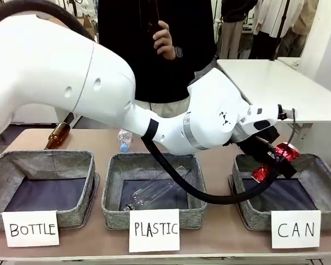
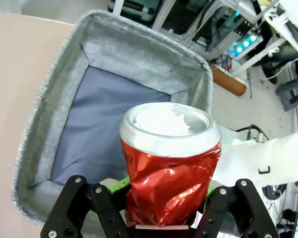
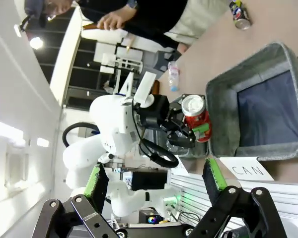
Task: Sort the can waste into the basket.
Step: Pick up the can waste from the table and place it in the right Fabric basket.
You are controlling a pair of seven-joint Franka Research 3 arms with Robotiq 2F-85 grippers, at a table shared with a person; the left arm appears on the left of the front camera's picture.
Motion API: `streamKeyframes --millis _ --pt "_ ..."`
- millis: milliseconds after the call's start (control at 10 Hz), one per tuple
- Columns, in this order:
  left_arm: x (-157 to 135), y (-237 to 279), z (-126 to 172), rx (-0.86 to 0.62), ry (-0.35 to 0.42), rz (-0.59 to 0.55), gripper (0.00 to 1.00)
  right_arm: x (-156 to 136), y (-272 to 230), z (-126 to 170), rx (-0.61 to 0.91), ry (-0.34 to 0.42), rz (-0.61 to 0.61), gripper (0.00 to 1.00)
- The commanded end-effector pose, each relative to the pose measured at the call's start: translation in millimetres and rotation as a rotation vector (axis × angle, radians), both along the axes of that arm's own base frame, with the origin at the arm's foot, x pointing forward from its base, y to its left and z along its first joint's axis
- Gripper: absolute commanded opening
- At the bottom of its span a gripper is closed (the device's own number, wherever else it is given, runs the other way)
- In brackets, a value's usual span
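The left hand (image 2: pixel 166 191) grips the dented red can (image 2: pixel 169 163) between its green pads (silver top towards the wrist camera) and holds it in the air above the CAN basket (image 2: pixel 139 54). The right hand (image 3: pixel 154 171) stands wide open, holding nothing. The blue can (image 3: pixel 240 15) sits on the tabletop (image 3: pixel 278 29) beyond the basket.

The left gripper (image 2: pixel 165 191) has the red can (image 2: pixel 170 158) between its green pads (image 2: pixel 120 184), which touch the can's dented sides. The can's silver top faces the camera. Beyond the can, from 9 to 12 o'clock, is the grey basket (image 2: pixel 134 57) with a dark lining. The beige table (image 2: pixel 17 74) lies at 9 o'clock of the basket.
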State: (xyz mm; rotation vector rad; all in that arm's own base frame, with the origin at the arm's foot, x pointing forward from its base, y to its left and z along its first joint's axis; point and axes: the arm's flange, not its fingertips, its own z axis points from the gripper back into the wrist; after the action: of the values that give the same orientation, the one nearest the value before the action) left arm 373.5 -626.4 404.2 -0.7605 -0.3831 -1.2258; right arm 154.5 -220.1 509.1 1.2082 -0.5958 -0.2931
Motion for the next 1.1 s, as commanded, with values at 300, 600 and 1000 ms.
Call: streamKeyframes --millis 300,600,1000 --pt "10.7 1.1 19.8 0.013 0.029 0.018 1.0 3.3 -0.2 0.7 0.007 0.004 -0.015 1.0" --pt "14.3 6.0 24.9 0.003 0.021 0.033 1.0 3.3 -0.2 0.7 0.007 0.004 -0.015 1.0" --pt "18.9 11.4 27.1 0.042 0.016 0.082 1.0 3.3 -0.2 0.7 0.007 0.004 -0.015 1.0"
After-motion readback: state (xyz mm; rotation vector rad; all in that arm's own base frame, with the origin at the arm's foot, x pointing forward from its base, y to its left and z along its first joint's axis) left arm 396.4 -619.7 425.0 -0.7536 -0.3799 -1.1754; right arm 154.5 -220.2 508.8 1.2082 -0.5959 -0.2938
